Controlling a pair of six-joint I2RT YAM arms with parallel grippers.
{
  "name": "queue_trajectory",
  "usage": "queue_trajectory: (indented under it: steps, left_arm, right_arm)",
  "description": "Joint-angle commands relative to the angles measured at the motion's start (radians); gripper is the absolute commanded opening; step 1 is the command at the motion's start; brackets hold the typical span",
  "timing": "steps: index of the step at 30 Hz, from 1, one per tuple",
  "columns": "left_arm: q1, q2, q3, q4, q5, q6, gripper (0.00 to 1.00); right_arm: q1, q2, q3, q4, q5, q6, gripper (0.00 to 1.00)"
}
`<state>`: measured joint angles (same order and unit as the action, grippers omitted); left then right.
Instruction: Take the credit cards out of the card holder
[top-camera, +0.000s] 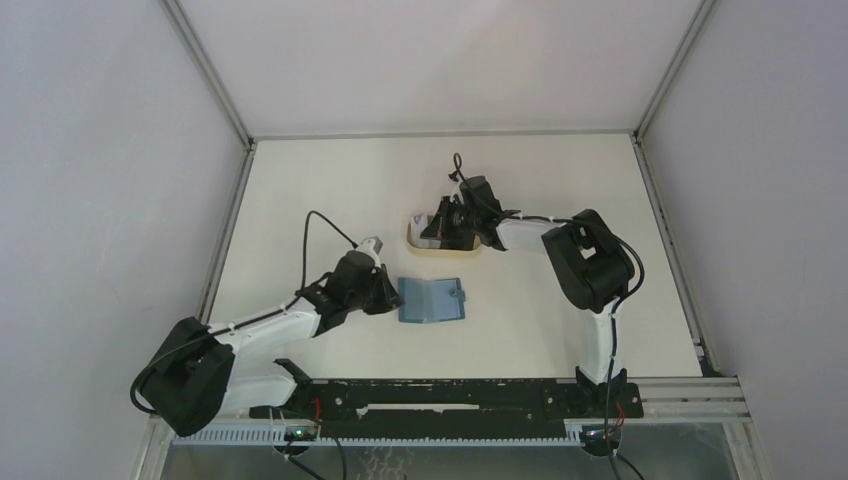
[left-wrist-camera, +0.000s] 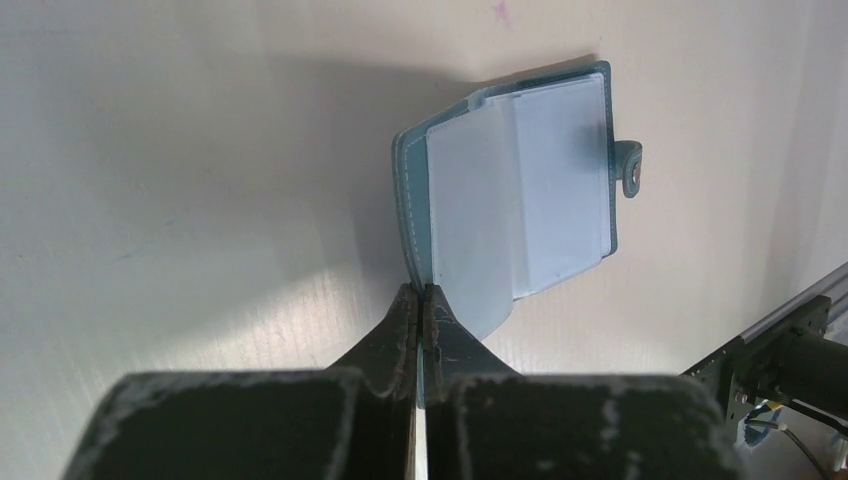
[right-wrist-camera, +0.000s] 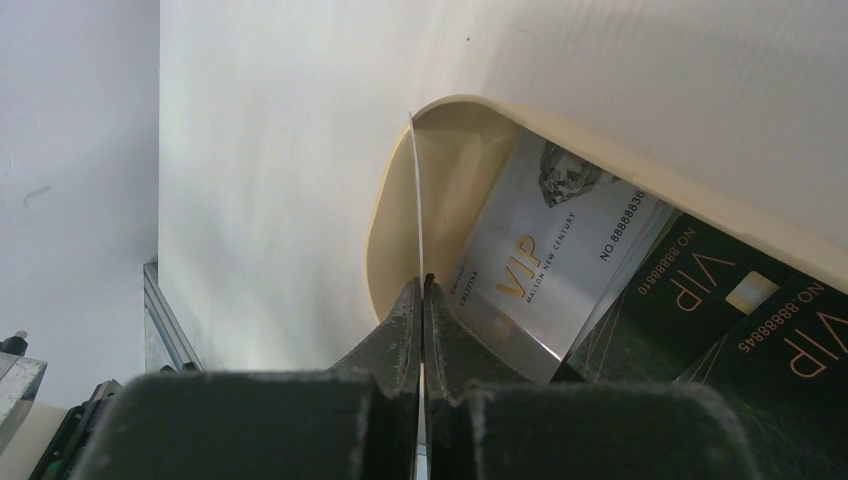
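Note:
The teal card holder (top-camera: 432, 300) lies open on the table, its light blue inner pockets (left-wrist-camera: 540, 190) facing up and its snap tab (left-wrist-camera: 628, 166) at the right. My left gripper (left-wrist-camera: 421, 292) is shut on the holder's near left edge. Over the tan oval tray (right-wrist-camera: 385, 230), my right gripper (right-wrist-camera: 421, 283) is shut on a thin credit card (right-wrist-camera: 417, 200) seen edge-on. A silver VIP card (right-wrist-camera: 560, 240) and two black VIP cards (right-wrist-camera: 700, 290) lie in the tray. No card shows in the holder's pockets.
The tan tray (top-camera: 416, 240) sits behind the card holder, mostly under the right gripper (top-camera: 447, 228). The left gripper (top-camera: 390, 293) is just left of the holder. White walls close in the table at left, right and back. The arms' base rail (top-camera: 450, 395) runs along the near edge.

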<state>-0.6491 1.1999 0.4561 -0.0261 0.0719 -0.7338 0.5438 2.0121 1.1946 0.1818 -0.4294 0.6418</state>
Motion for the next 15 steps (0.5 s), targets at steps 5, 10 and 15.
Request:
queue_trajectory:
  steps: [5,10,15]
  left_arm:
    - [0.011,-0.029,-0.017,0.004,-0.015,-0.007,0.00]
    - [0.011,-0.031,-0.011,-0.022,-0.052,-0.008,0.00]
    - [0.012,-0.037,-0.014,-0.034,-0.067,-0.013,0.00]
  right_arm:
    - [0.006,-0.008,0.034,-0.001,0.003,0.018,0.00]
    - [0.008,0.002,0.033,0.003,0.008,0.030,0.00]
    - [0.010,0.008,0.033,-0.008,0.010,0.046,0.00]
